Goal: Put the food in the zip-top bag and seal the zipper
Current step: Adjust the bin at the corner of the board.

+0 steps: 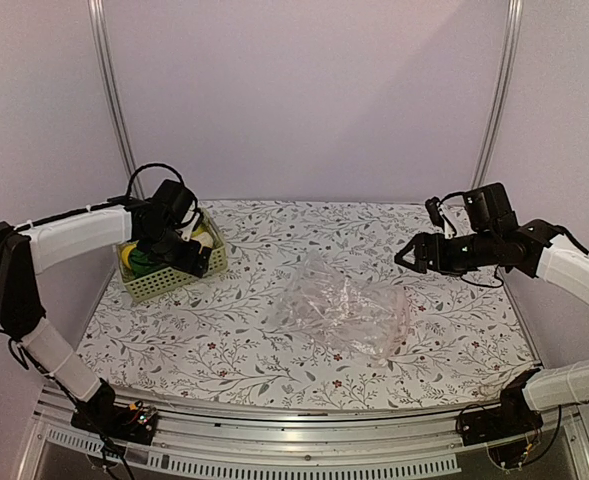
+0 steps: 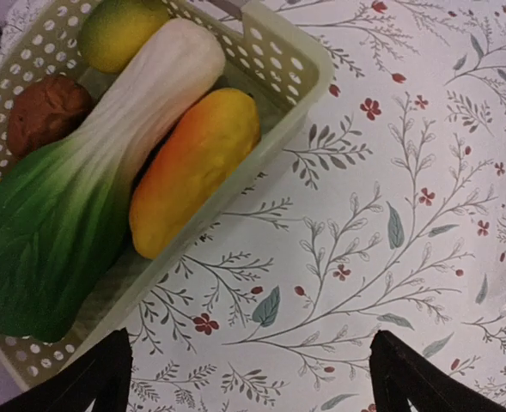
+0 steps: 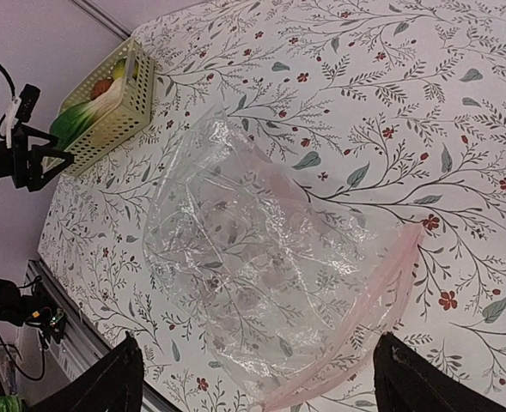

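1. The table (image 1: 274, 345), in a leaf-print cloth, carries everything.
2. The bag (image 1: 344, 315) lies flat and crumpled to the right of the basket, well apart from it, and looks empty.
3. The basket (image 2: 295, 64) sits at the table's left edge and holds all the food, so loading has not yet begun.
4. The left fingers (image 2: 106, 382) hang spread wide with nothing between them, above the table just off the basket's front wall. The food lies ahead and to their left.
5. The right fingers (image 3: 115, 386) are also wide and empty, far right of the basket, beyond the bag and above it.
6. A green-and-white vegetable (image 2: 89, 172) is the longest piece; its long axis follows the basket's length.
7. An orange piece (image 2: 197, 167) lies parallel beside it, against the basket's front wall and so closest to the left fingers. I judge it the easier first pick, taken across its width by the left arm, which is by far the nearer.
8. A brown piece (image 2: 46, 112) and a yellow-green piece (image 2: 119, 30) sit deeper in the basket.
9. The zipper (image 3: 368, 305), a pink strip, runs along the bag edge turned away from the basket.
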Motion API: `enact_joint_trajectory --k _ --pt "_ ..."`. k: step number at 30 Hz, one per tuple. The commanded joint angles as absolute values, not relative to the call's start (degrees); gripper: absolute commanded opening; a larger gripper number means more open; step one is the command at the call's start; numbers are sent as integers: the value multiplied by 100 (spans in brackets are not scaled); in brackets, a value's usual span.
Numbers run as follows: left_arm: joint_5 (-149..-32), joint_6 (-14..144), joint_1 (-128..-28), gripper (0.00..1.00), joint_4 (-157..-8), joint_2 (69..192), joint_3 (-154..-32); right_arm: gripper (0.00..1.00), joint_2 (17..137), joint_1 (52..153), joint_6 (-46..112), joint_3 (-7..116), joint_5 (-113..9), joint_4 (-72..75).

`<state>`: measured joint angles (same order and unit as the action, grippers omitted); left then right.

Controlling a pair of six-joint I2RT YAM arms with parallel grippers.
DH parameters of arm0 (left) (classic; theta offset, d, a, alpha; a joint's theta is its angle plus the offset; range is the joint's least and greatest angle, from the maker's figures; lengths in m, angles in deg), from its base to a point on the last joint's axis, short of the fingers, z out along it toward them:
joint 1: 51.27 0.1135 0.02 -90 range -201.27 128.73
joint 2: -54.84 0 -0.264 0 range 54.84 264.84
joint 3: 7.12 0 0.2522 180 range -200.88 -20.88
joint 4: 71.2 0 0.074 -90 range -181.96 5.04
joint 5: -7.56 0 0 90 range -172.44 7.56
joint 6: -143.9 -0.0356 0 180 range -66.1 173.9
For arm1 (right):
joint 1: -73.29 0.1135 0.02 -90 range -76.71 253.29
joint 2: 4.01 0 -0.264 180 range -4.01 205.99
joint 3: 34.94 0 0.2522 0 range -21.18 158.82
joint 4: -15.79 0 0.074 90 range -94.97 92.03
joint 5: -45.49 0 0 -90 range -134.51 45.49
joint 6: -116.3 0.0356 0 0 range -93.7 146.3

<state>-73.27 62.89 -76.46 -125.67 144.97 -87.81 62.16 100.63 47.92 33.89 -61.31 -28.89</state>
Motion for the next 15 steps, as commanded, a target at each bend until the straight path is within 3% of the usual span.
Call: enact_joint_trajectory --k 1,6,15 --pt "-5988 6086 -7262 97 -12417 14918 -9001 91 6176 10085 4830 3357 -6242 -3007" --pt "-5840 5865 -6918 96 -12347 15330 -9086 91 6093 10086 4850 3271 -6217 -3041" --pt "-7172 5963 -7035 85 -12785 15331 -9016 91 5804 10088 5036 2896 -6028 -3027"
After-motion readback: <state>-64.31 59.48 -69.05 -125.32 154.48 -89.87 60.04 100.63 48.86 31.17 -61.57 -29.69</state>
